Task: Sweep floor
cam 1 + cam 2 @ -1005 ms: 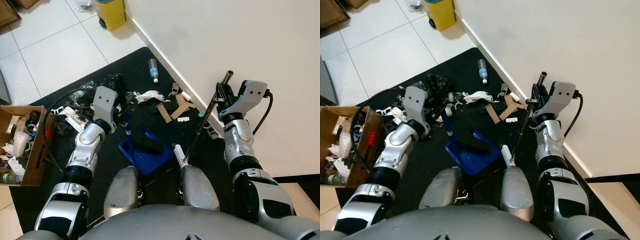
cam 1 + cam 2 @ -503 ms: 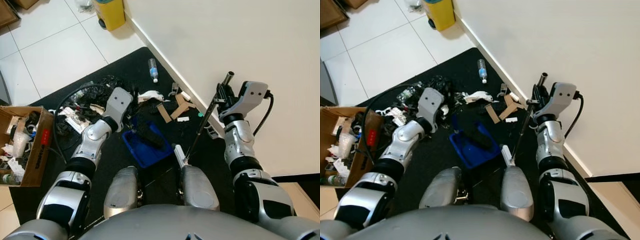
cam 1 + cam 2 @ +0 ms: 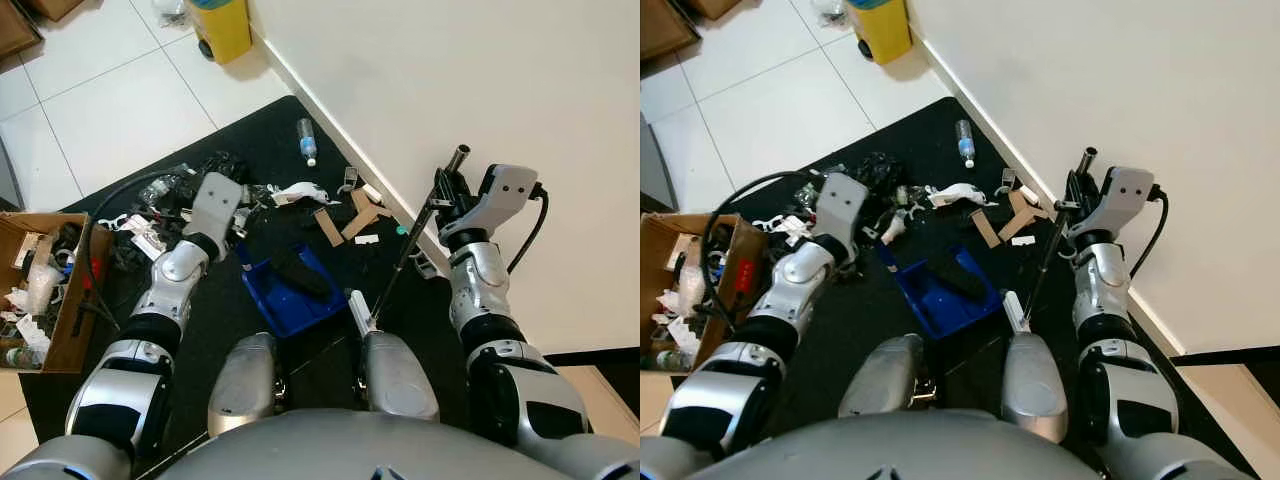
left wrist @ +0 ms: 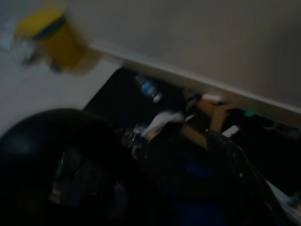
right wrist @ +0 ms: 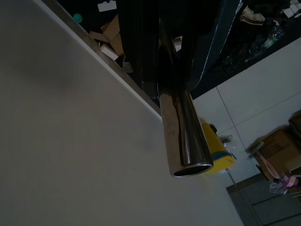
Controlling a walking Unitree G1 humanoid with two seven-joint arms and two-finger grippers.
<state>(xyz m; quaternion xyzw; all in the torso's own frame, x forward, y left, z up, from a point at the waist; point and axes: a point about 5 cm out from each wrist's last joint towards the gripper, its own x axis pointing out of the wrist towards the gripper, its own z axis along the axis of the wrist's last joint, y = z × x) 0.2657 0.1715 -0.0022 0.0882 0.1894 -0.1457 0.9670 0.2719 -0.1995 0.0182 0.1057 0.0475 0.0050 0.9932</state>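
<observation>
Two claws working: right claw [image 3: 447,190] is clenching the pole [image 3: 405,255] upright near the wall. Left claw [image 3: 238,236] is hovering by the blue dustpan [image 3: 290,290] on the black mat [image 3: 250,140]; its grip cannot be told.

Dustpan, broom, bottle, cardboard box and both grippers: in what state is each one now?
Blue dustpan: on the black mat, a dark object inside.
Broom handle: tilted, held.
Right gripper: shut on the handle.
Left gripper: fingers hidden.
Plastic bottle: lying down.
Cardboard box: open, full.
</observation>
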